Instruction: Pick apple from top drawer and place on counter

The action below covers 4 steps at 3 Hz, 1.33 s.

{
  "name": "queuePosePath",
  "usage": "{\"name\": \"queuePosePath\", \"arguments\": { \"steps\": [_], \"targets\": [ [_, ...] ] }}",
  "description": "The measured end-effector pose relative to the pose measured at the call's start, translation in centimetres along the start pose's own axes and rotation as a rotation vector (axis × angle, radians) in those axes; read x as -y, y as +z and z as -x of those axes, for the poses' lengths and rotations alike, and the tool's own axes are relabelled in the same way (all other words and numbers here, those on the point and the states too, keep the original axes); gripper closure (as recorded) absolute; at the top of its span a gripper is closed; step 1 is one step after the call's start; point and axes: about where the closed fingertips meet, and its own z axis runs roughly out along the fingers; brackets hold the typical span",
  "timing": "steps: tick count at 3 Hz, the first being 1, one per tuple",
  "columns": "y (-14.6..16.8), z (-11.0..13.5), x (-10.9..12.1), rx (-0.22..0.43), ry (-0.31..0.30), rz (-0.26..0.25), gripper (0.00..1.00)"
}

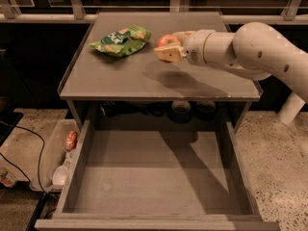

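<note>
The small red and yellow apple [167, 41] is held in my gripper [169, 46], which is shut on it a little above the middle of the grey counter [120, 78]. My white arm reaches in from the right. The top drawer [154, 177] stands pulled open below the counter, its flat grey floor bare. The arm's shadow falls on the counter and the drawer floor.
A green snack bag [121, 39] lies on the counter's back left, just left of the apple. A plastic bin [55, 155] with bottles sits on the speckled floor left of the drawer. A railing [154, 18] runs behind the counter.
</note>
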Motion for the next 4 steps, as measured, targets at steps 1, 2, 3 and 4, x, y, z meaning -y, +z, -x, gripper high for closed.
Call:
{"name": "queuePosePath", "arguments": {
  "steps": [1,2,3,4],
  "targets": [
    [1.2,-1.3,0.2,-0.043,0.045,0.029,1.00],
    [2.1,-2.4,-0.2,-0.094,0.086,0.066,1.00],
    [2.8,-3.7,-1.0,-0.165,0.122,0.106,1.00],
    [3.2,-4.5,-1.6,-0.212,0.139,0.127,1.00]
  ]
}}
